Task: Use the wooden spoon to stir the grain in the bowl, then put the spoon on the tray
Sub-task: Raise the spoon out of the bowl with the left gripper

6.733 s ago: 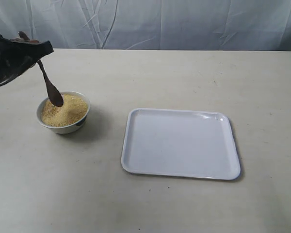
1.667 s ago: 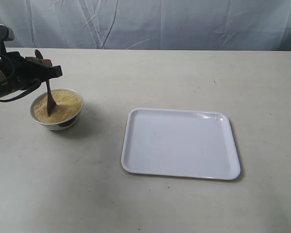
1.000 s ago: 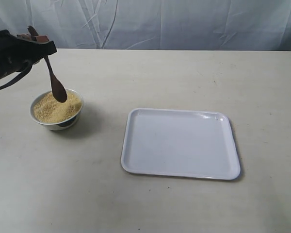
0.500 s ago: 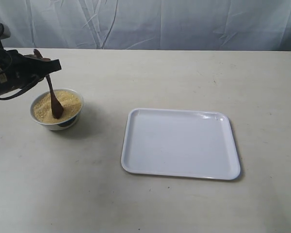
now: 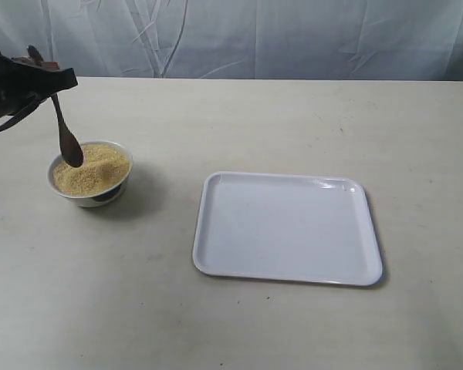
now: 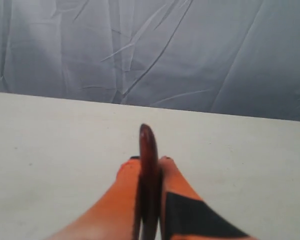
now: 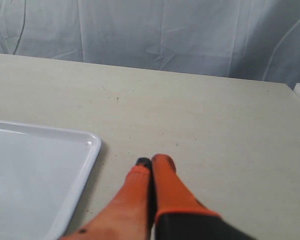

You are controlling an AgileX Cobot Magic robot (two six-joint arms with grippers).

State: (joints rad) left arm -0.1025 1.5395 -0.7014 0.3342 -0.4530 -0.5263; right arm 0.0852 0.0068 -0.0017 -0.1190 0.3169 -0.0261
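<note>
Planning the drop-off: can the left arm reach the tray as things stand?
Probably yes: the left gripper holds the wooden spoon above the bowl, with only bare table before the tray.

Nothing in the room can be read: no lettering, brand or number anywhere. The bowl just below the left gripper is marked dark on its side, too small to make out.

the black, cabled left arm reaches in from the left edge of the exterior view, held raised. its orange-fingered left gripper is clamped on the handle of a slim dark reddish-brown wooden spoon, which hangs head down. the orange-and-black right gripper points forward, fingers pressed together with nothing between them.
</note>
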